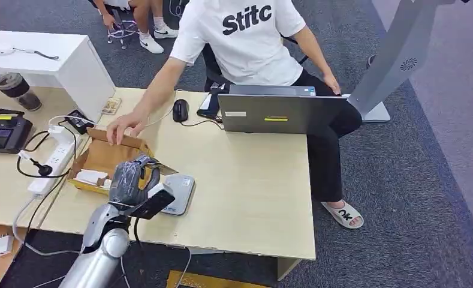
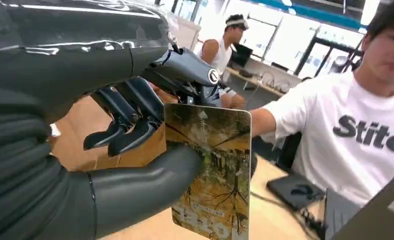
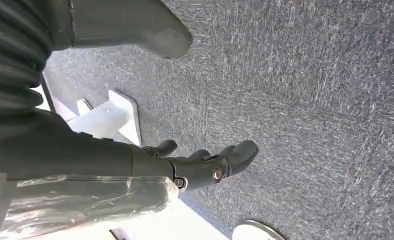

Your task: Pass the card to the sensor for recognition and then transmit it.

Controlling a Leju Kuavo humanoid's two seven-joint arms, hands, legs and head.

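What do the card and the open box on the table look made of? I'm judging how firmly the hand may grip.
The card in the left hand looks like stiff glossy plastic or laminate: flat, rounded corner, printed picture with sheen. The box looks like plain brown cardboard, matte, with folded flaps.

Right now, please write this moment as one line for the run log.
left hand: holds card | sensor: on table, beside the hand | right hand: holds nothing, over carpet | person's hand: on cardboard box
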